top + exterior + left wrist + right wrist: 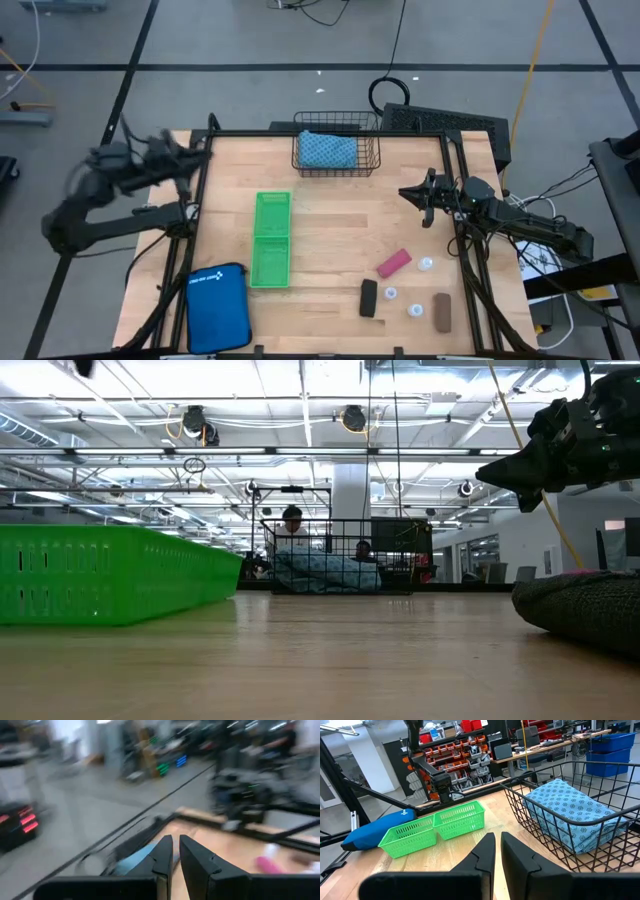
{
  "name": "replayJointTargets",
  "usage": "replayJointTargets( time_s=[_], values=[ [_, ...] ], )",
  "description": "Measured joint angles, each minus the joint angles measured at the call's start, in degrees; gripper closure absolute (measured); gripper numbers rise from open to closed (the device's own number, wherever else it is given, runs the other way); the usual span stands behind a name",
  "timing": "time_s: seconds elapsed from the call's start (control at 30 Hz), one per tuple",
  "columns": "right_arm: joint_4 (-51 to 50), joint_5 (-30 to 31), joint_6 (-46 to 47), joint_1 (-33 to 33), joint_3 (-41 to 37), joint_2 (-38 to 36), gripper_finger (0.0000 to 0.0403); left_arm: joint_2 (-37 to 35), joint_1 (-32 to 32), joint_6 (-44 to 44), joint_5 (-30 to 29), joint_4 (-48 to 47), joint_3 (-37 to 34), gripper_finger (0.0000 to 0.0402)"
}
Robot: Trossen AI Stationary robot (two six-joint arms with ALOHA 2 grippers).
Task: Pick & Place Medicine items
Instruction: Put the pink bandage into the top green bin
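The bench [330, 215] was pale wood with a matt, visibly grained top. On it the green tray [271, 238] looked like moulded plastic, slotted along its walls. The basket [337, 152] was thin dark wire, and the blue patterned bundle [570, 815] inside it read as soft printed cloth. The blue pouch [218, 308] appeared to be smooth fabric. In the low view, the black piece [585, 610] showed a rough, knitted-looking surface.

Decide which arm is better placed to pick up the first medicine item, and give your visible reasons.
Right, probably. The right claw hangs over the table's right side, behind the medicine items lying in the near-right corner. The left claw sits at the far-left edge, with the green tray between.
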Motion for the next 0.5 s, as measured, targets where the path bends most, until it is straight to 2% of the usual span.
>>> replayJointTargets(
  time_s=[0.13,0.37,0.5],
  values=[
    [0.0,0.0,0.0,0.0,0.0,0.0,0.0383,-0.9,0.0,-1.8,5.3,13.3,-11.9,0.0362],
    [0.0,0.0,0.0,0.0,0.0,0.0,0.0383,2.0,0.0,-11.1,6.8,22.9,-23.5,0.0362],
    [0.0,0.0,0.0,0.0,0.0,0.0,0.0383,2.7,-1.8,-7.5,17.4,29.8,-28.0,0.0362]
  ],
)
